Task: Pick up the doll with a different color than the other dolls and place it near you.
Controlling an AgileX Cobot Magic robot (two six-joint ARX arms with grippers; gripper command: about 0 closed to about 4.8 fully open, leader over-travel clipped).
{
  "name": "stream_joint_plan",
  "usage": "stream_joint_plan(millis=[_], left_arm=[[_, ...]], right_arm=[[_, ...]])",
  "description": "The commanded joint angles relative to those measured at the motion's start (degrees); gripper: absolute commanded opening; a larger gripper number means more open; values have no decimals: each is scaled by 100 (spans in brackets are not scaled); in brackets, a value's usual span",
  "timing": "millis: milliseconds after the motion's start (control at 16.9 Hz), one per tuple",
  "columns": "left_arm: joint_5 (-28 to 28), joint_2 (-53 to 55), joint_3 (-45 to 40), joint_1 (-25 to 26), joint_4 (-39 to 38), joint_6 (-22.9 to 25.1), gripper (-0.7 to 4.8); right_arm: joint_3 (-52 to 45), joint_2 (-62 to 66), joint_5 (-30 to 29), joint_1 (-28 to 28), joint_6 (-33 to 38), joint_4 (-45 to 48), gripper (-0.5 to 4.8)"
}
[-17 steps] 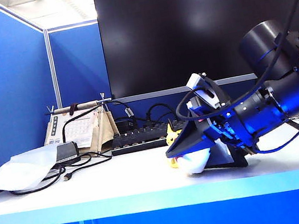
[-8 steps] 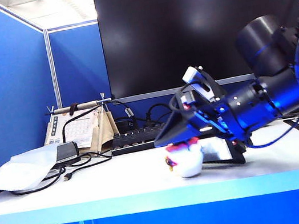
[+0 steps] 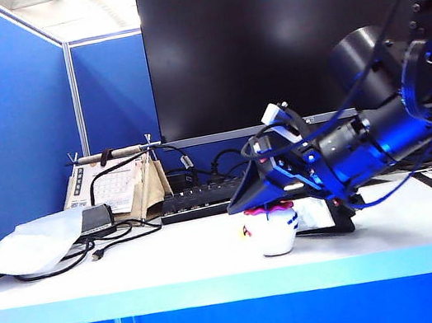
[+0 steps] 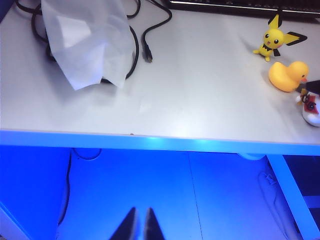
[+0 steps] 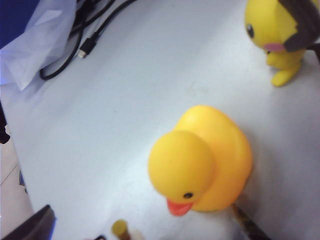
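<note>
Three small toys sat on the white table when I checked my feeds. My right gripper hung low at the right of the exterior view, jaws spread wide and holding nothing, one dark finger slanting just above the white doll. That doll, the odd one out in colour, stood upright on its own near the table's front edge, its pink band showing under the finger. From my left wrist camera I saw it again, the same doll, at the frame's edge, close to the near lip of the table and just in front of the yellow duck. Farther back stood the yellow pointed-ear figure, apart from the duck. My right wrist camera looked straight down on the duck, with the pointed-ear figure beyond it. My left gripper hovered off the table, out beyond its front edge, fingertips drawn almost together and empty. Well to the left lay a crumpled white bag over black cables. A large dark monitor filled the background.
</note>
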Motion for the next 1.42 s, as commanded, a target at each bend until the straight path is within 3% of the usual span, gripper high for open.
stream_joint_plan(millis=[59,414,474,533,592,651,770,1007,1125,1421], left_arm=[[-35,-2,-9,4,24,4,30],[-37,-2,-7,4,24,7,30],[-35,-2,-7,4,24,4,30],[-37,-2,-9,4,24,4,30],[-35,-2,-7,4,24,7,30],[-37,-2,-9,4,24,4,30],[-35,-2,-7,4,24,4,30],[-37,-2,-7,4,24,7,30],[-35,-2,-7,4,24,4,30],[-35,-2,-7,4,24,4,30]], right_arm=[[361,-219,44,-170,42,-391,479],[496,-811,-118,-772,42,-925,475],[496,-892,-393,-874,42,-992,408],[496,-1032,-826,-981,42,-1003,217],[496,-1163,-994,-1036,37,-1001,129],[496,-1364,-1056,-1097,35,-1005,103],[494,-2159,-981,-1329,39,-1093,102],[313,-3403,-142,-1591,-409,-2083,103],[-282,-4253,782,-1633,-739,-2538,103],[-2328,-5917,2052,-1635,-435,-2531,104]])
